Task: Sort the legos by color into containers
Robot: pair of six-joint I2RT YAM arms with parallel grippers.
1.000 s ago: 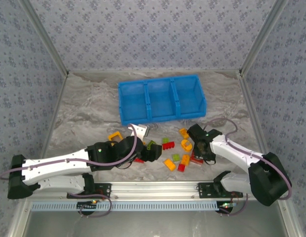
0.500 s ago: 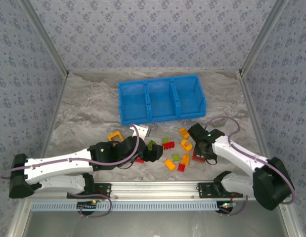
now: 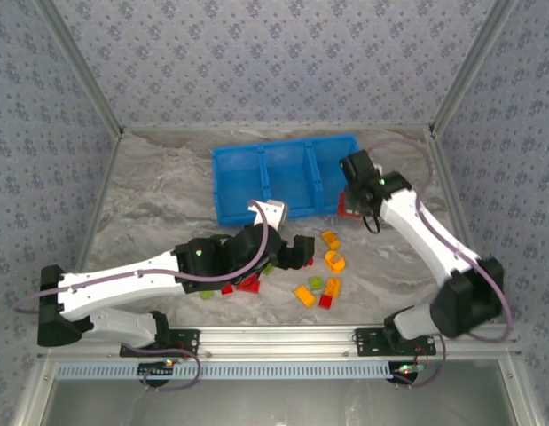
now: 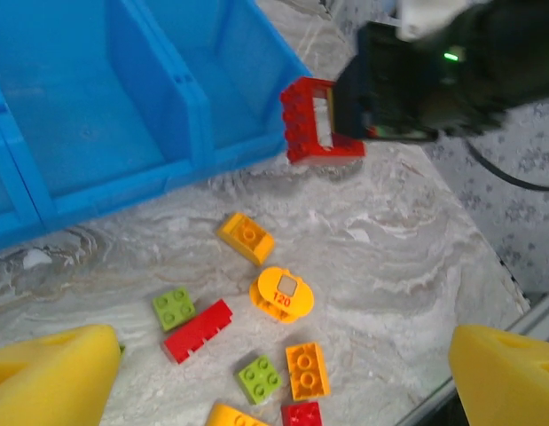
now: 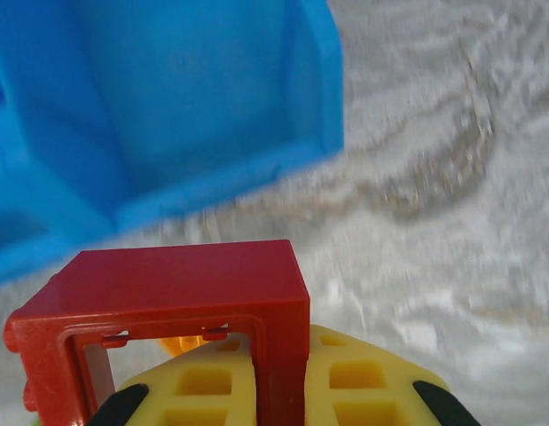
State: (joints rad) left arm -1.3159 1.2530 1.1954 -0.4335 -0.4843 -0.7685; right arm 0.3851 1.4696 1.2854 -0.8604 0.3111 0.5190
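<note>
My right gripper [image 5: 276,377] is shut on a red frame lego [image 5: 172,288] and holds it in the air just in front of the right end of the blue containers [image 5: 159,115]. From above, that gripper [image 3: 352,197] and the red frame [image 3: 344,211] sit at the bin's [image 3: 287,182] front right corner. My left gripper [image 4: 283,382] hovers open above loose legos: an orange brick [image 4: 246,238], an orange rounded piece [image 4: 282,293], a lime square [image 4: 174,308], a red brick [image 4: 197,330]. In the left wrist view the red frame [image 4: 309,120] hangs beside the bin.
More legos lie near the front rail: an orange one [image 3: 304,295], a green one [image 3: 316,284], red ones [image 3: 249,285] partly under my left arm [image 3: 132,284]. The three compartments look bare inside. Patterned walls close in the sides and back.
My right arm has lifted the red frame from the pile and carried it back to the bin's right front corner. My left gripper has shifted right and toward the bin over the legos.
</note>
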